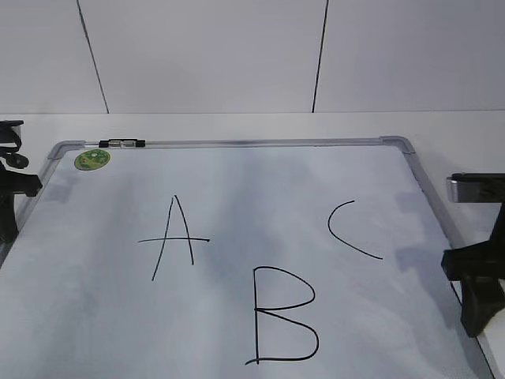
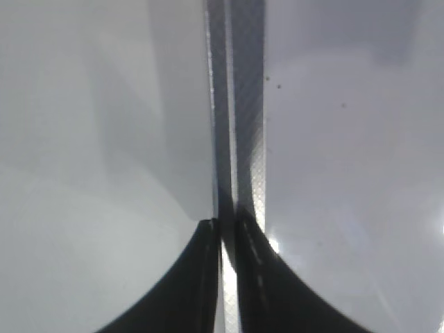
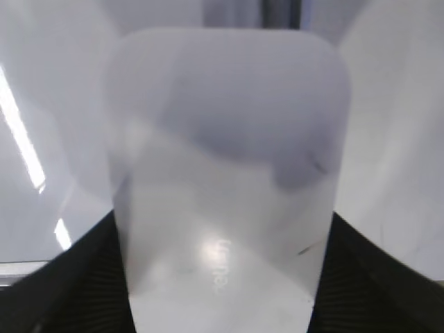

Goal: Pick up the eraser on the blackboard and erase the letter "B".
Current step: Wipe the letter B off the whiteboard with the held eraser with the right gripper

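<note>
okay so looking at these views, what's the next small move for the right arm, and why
Probably close the right gripper on the eraser and lift it. The right wrist view shows the white eraser sitting between the dark fingers, while the letter "B" is fully intact on the blackboard. Whether the grip is already firm is unclear.

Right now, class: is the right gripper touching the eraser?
Touching: the right wrist view shows the right gripper's dark fingers pressed against both sides of the eraser.

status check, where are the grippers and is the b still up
Right gripper shut on eraser, at board's right edge. Left gripper shut, empty, over frame. Letter "B" intact on blackboard; path clear.
</note>
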`<state>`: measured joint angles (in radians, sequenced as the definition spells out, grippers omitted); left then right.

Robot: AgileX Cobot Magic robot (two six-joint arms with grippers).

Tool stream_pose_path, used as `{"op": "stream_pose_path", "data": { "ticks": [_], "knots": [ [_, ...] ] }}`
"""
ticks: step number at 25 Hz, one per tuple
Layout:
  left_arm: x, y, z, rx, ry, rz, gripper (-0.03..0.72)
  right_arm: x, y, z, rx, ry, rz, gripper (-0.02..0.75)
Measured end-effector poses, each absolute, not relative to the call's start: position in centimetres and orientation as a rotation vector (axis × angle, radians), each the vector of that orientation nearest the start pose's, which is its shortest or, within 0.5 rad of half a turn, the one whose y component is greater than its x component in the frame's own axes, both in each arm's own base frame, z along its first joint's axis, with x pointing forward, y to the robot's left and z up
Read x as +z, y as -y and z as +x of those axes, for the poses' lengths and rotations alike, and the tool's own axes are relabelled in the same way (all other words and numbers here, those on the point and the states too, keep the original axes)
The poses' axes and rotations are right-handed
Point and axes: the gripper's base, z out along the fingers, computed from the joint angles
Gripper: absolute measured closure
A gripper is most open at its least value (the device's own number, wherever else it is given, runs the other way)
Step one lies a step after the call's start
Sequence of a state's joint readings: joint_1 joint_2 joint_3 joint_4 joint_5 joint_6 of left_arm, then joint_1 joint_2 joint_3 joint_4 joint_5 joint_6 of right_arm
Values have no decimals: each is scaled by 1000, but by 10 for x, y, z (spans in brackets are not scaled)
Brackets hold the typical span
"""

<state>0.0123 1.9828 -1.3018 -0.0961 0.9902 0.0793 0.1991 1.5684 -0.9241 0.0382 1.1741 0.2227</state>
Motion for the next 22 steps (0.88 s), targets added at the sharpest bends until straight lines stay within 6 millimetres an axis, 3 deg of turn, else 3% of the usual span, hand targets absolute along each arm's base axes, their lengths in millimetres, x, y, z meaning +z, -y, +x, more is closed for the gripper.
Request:
{"op": "stream_pose_path", "data": {
  "ticks": [8,17,22],
  "knots": [
    [154,3,367,-127,-3150,22,639,218,-74,250,179,-3269,-25,178],
    [154,3,367,-128,-3155,22,639,241,-139,247,209,-3161,-340,178],
    [154,3,367,-129,-3159,22,639,224,-156,255,178,-3209,-395,178]
  ]
}}
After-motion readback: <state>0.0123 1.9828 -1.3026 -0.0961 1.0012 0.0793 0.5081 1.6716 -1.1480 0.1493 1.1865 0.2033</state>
